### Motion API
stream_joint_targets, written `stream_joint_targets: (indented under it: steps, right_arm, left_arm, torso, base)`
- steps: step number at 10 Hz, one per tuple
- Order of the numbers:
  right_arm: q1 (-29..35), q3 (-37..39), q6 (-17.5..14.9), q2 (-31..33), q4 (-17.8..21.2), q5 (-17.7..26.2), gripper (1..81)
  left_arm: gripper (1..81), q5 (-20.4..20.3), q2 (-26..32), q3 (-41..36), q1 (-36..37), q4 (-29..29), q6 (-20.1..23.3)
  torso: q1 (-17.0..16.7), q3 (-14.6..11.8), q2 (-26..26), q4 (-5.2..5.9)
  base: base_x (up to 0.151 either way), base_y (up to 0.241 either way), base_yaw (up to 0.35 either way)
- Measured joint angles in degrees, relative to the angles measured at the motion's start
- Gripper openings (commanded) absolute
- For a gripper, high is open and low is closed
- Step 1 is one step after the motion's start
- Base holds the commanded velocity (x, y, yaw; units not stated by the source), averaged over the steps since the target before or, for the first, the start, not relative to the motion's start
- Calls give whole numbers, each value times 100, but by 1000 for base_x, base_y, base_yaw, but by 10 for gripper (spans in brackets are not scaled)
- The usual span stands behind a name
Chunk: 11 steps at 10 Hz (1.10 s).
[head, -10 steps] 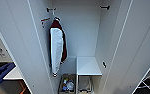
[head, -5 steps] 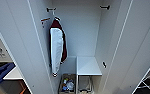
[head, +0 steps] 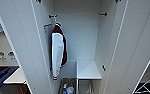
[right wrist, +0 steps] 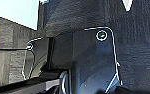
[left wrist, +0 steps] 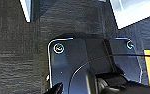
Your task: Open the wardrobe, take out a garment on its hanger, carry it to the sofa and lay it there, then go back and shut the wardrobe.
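White wardrobe (head: pixel 121 50) stands open ahead, maroon jacket (head: pixel 58 53) hanging inside; wrist cameras face dark carpet (left wrist: pixel 16 45); tools' state unclear.

**Wardrobe open**

Tall white wardrobe (head: pixel 131 47), plain full-height doors, both swung wide. Pale interior exposed: short dark rail fittings high on the side walls, a white shelf low at the right side

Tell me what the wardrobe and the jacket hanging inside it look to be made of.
Wardrobe: smooth white board, probably laminate or painted wood, judging by its flat, matte, seamless panels. Maroon jacket: soft fabric, since it hangs limp, with white sleeves and striped cuffs that look knitted.
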<state>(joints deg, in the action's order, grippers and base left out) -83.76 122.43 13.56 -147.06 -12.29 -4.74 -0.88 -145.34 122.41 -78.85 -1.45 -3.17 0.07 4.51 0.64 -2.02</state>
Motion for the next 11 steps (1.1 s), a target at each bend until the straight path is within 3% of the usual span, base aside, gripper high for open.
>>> stream_joint_targets:
  steps: [4,7,11]
  right_arm:
    - [507,-195,521,926,9,-444,811]
    - [968,-157,1125,1362,20,-584,811]
    - [1576,828,1971,1440,28,-418,811]
  left_arm:
    - [811,-474,1325,-1006,63,135,-612]
    - [811,-766,2175,-1163,361,197,-1498]
    - [811,-752,2761,-975,1275,235,-2094]
  torso:
    - [0,13,0,0]
    - [2,13,0,0]
    - [2,13,0,0]
  base:
    - [0,0,0]
    - [0,0,0]
    - [0,0,0]
